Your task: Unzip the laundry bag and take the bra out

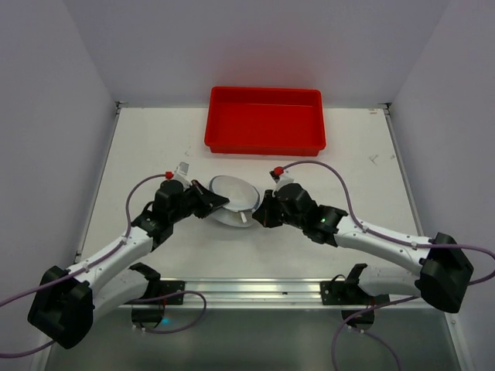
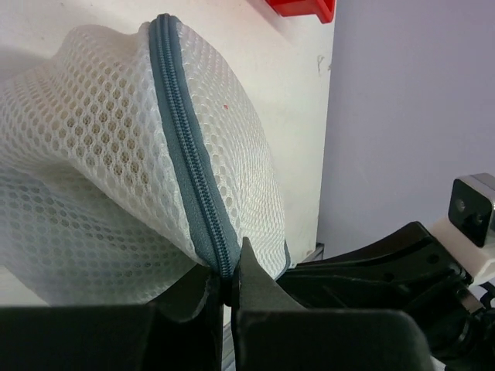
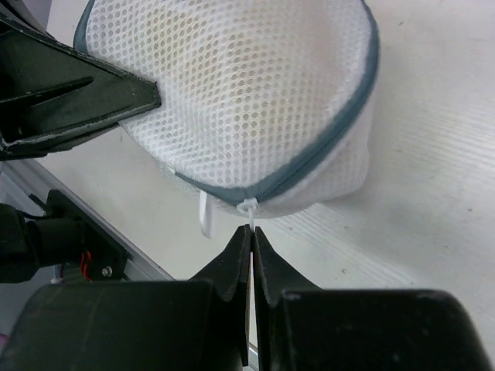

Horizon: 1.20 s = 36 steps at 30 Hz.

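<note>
The white mesh laundry bag (image 1: 230, 199) lies mid-table between my two arms, its dark zipper rim closed. My left gripper (image 1: 213, 202) is shut on the zipper rim (image 2: 203, 224) at the bag's left edge. My right gripper (image 1: 259, 212) is shut on the thin white zipper pull (image 3: 249, 212) at the bag's near right edge. The bag fills the left wrist view (image 2: 100, 154) and the top of the right wrist view (image 3: 232, 100). A small white tag (image 3: 204, 218) hangs beside the pull. The bra is hidden; only a yellowish tint shows through the mesh.
A red rectangular tray (image 1: 265, 120) stands at the back of the table, just beyond the bag. Grey walls close in on both sides. A metal rail (image 1: 247, 291) runs along the table's near edge between the arm bases.
</note>
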{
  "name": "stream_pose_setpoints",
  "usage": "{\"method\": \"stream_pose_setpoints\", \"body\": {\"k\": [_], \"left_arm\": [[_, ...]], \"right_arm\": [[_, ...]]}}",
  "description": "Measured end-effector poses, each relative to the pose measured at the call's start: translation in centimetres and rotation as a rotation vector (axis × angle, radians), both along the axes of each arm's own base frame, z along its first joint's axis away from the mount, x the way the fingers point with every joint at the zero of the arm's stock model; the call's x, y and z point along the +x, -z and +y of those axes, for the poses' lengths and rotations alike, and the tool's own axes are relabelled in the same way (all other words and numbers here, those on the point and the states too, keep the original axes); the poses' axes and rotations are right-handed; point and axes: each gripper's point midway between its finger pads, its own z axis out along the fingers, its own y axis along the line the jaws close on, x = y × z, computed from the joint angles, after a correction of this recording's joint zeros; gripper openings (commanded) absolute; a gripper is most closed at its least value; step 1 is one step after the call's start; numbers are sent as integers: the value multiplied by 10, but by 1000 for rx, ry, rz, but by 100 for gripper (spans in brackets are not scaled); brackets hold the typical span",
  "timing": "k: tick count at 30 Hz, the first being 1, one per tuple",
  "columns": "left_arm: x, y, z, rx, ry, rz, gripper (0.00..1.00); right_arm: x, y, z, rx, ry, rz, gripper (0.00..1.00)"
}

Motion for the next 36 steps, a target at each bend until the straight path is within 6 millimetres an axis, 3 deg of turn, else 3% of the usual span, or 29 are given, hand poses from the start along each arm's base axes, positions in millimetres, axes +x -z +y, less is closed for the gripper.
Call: {"method": "stream_pose_setpoints", "body": {"k": [4, 7, 10, 13, 17, 20, 26, 30, 36], "left_arm": [[7, 6, 11, 84, 76, -32, 0], [22, 21, 23, 229, 118, -51, 7], [35, 28, 28, 334, 178, -71, 4], [45, 17, 24, 378, 240, -122, 0], [49, -3, 20, 379, 276, -187, 0], [43, -9, 18, 358, 293, -200, 0], [21, -14, 13, 273, 317, -189, 0], [10, -18, 10, 213, 318, -174, 0], [7, -35, 4, 138, 310, -189, 0]], "right_arm": [[4, -8, -21, -22, 20, -40, 0], [1, 0, -38, -102, 15, -40, 0], [-4, 13, -42, -163, -17, -17, 0], [-7, 22, -35, -188, -56, 13, 0], [-4, 22, -22, -167, -86, 8, 27], [0, 21, -11, -143, -112, -5, 34], [17, 17, 15, 0, -197, -36, 43], [27, 22, 12, 88, -233, -38, 54], [23, 15, 16, 156, -308, -54, 55]]}}
